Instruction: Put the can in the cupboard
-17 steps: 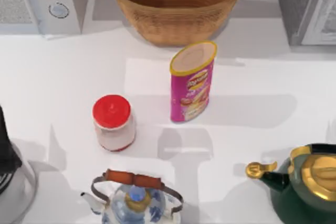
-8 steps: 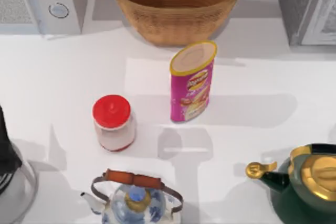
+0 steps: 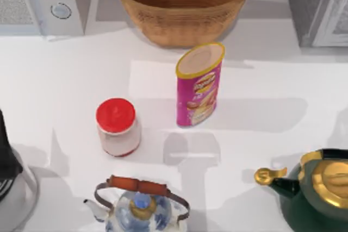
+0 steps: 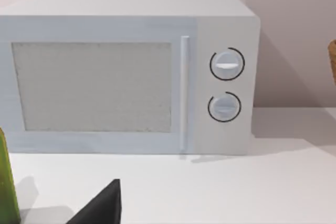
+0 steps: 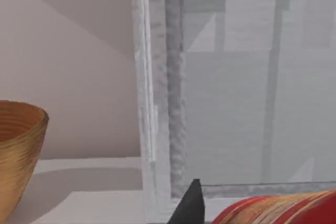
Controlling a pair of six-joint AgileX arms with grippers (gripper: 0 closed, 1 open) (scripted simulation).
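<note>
One can [image 3: 199,85] stands before the basket [image 3: 182,5]

Left arm [image 3: 6,156], at the table's left edge well apart from the red-lidded jar [image 3: 117,126], has not visibly moved since the earlier top views.

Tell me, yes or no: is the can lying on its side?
No. The can stands upright on the table, its beige top facing up, in front of the basket.
</note>
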